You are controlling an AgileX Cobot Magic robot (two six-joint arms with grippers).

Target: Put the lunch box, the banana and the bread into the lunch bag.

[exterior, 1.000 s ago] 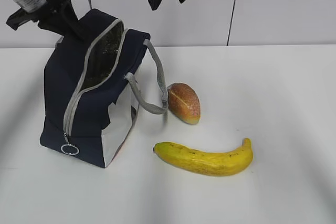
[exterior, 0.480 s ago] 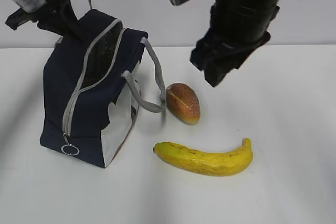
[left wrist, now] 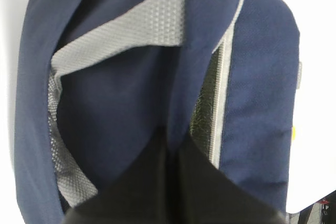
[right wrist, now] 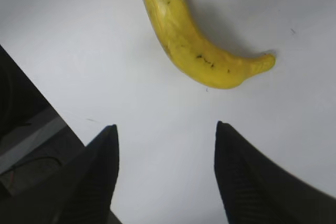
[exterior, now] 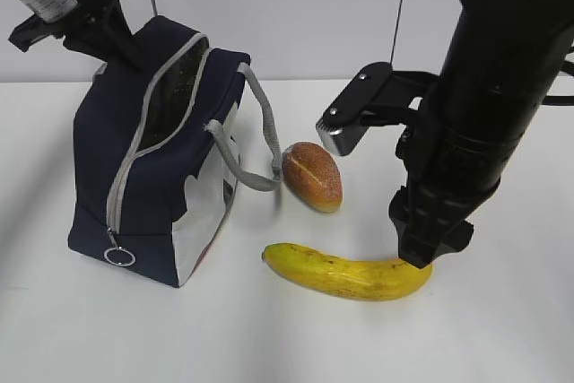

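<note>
- On the white counter (exterior: pixel 502 329), toward 5 o'clock of the exterior view, lies the banana (exterior: pixel 345 273), its long axis running from 9 to 3 o'clock; its right tip is hidden behind the right arm.
- Seen from the right wrist, the banana (right wrist: pixel 194 40) sweeps from 12 o'clock down to a blunt tip near 3 o'clock, with speckles along the outer curve.
- Just short of that fruit hangs the right pincer (right wrist: pixel 165 174), spread wide and holding nothing, bare counter between its fingers; I judge it is lining up to straddle the narrow width near one end.
- At 12 o'clock from the banana, apart from it, rests the bread (exterior: pixel 313 175), its pale slit running roughly 11 to 5 o'clock.
- Out at 9 o'clock stands the lunch bag (exterior: pixel 157 150), unzipped, mouth tilted toward the food, ring pull low.
- At the bag's top rear sits the left pincer (left wrist: pixel 173 150), closed on a fold of navy fabric, presumably keeping the mouth open for loading.
- No lunch box is visible; whether it lies inside cannot be told.
</note>
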